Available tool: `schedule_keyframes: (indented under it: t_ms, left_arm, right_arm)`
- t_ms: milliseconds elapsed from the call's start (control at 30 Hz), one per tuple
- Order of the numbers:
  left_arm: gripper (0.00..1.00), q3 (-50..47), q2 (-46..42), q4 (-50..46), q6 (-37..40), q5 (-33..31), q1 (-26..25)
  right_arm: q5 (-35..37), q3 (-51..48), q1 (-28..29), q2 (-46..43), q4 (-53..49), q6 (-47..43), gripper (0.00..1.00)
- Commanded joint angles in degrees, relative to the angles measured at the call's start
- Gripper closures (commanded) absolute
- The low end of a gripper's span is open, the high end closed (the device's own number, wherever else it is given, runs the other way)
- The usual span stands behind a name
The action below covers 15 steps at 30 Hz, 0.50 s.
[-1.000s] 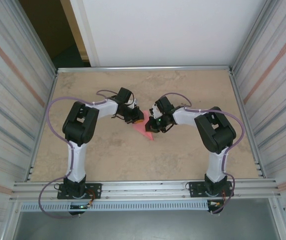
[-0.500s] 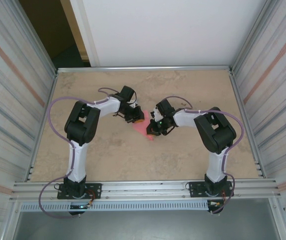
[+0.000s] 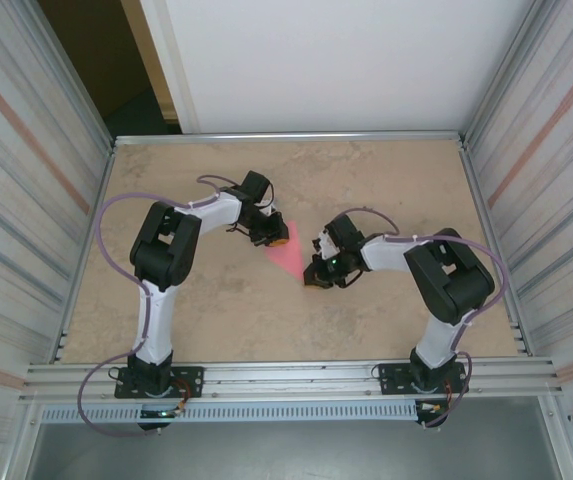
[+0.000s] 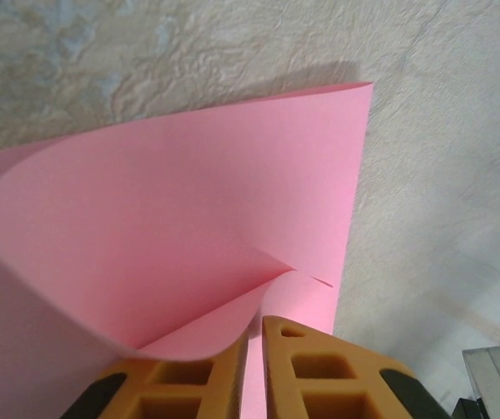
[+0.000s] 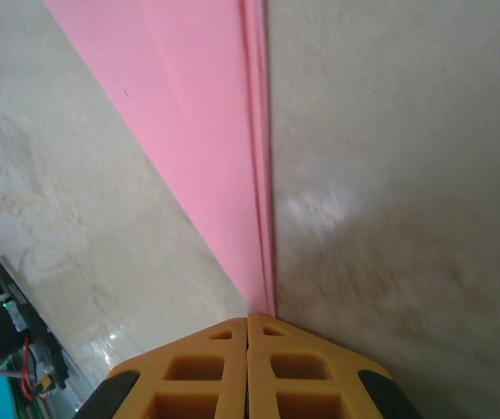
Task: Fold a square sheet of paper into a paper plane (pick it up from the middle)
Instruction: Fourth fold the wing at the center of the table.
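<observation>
Pink paper, 1 sheet of paper (image 3: 288,258), folded to a long triangle, lying on the beige mottled table (image 3: 216,300) mid-field.

Top external: 2 arms, 2 grippers. The left gripper (image 3: 277,239) is at the wide far end of the triangle. The right gripper (image 3: 312,279) is at its narrow near tip. The paper spans between them, and both grippers touch it.

Left wrist: this view adds the curl. The upper layer of the sheet of paper (image 4: 171,218) bows up off the lower one in a loose roll, and one corner (image 4: 367,85) lies flat on the table. The 2 orange fingers (image 4: 319,375) stand nearly together, and the curled layer's edge runs down into the slit between them, but the claw is slightly open, not clenched on that layer.

Right wrist: this view adds the stacked fold edges, thin parallel lines along the right side of the sheet of paper (image 5: 197,131). The point tapers down to the 2 orange fingers (image 5: 197,362), which are pressed flush with no gap. I cannot tell whether the tip is nipped between them. A circuit board (image 5: 14,314) with a green light sits at lower left.
</observation>
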Motion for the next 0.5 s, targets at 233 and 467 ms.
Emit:
schedule_keyframes:
  t_ms: [233, 467]
  left_arm:
    - [0.84, -1.2, 3.3, -5.2, 0.7, -5.1, -0.1]
    - [0.83, -1.1, 2.7, -4.4, 0.8, -3.8, -0.5]
  right_arm:
    - [4.2, 3.0, -1.0, -8.9, -3.6, 0.0, 0.88]
    - [6.3, 12.9, 0.6, 2.2, -3.4, 0.2, 0.92]
